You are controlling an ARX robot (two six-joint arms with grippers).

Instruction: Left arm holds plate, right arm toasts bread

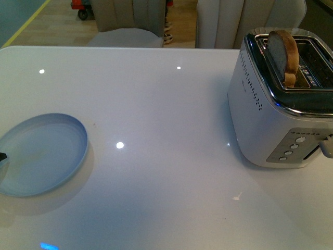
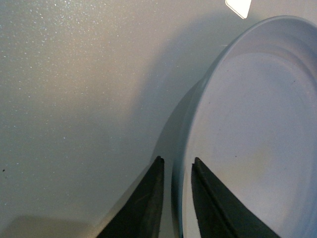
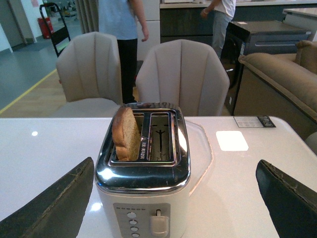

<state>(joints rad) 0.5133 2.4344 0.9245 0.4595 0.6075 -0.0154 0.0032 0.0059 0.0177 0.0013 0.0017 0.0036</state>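
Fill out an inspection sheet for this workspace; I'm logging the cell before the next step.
Surface: glossy white table, light reflections, bare between items.
Job's things: plate empty, flat on the table near the left edge; bread upright in one slot of the toaster, the other slot empty.
Clutter: a pale round-edged item beside the toaster, a small dark and grey item at the table's far edge.
Grippers: left gripper fingers astride the plate rim, narrow gap; right gripper wide open, facing the toaster front, holding nothing.
Cables: nothing seen.
Surroundings: beige chairs behind the table, people standing beyond.

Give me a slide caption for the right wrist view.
Open right gripper faces the toaster, bread standing in one slot, the other empty.
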